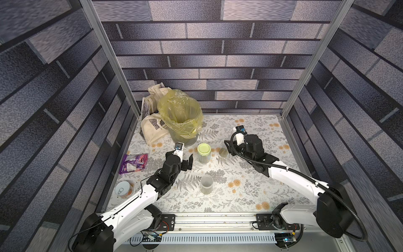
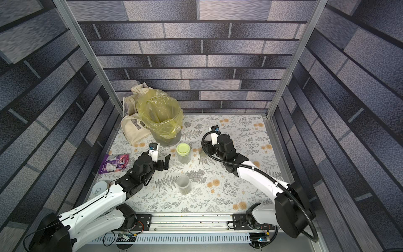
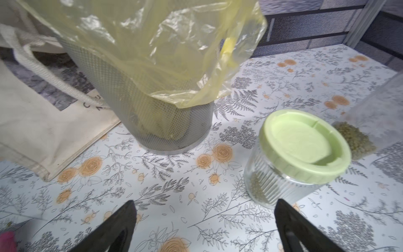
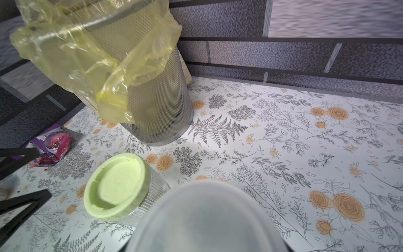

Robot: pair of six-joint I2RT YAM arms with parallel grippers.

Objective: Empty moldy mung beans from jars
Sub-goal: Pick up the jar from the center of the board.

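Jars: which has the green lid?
The ribbed jar in front of the lined bin, capped lime green. The frosted jar near the front and the third jar, right of the ribbed one, show no green.

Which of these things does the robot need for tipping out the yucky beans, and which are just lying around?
For the job: lime-lid jar, clear jar beside it, open jar nearer the front, mung beans, probably the bin with the yellow bag.
Just lying about: cloth tote bag, purple packet, tin can.
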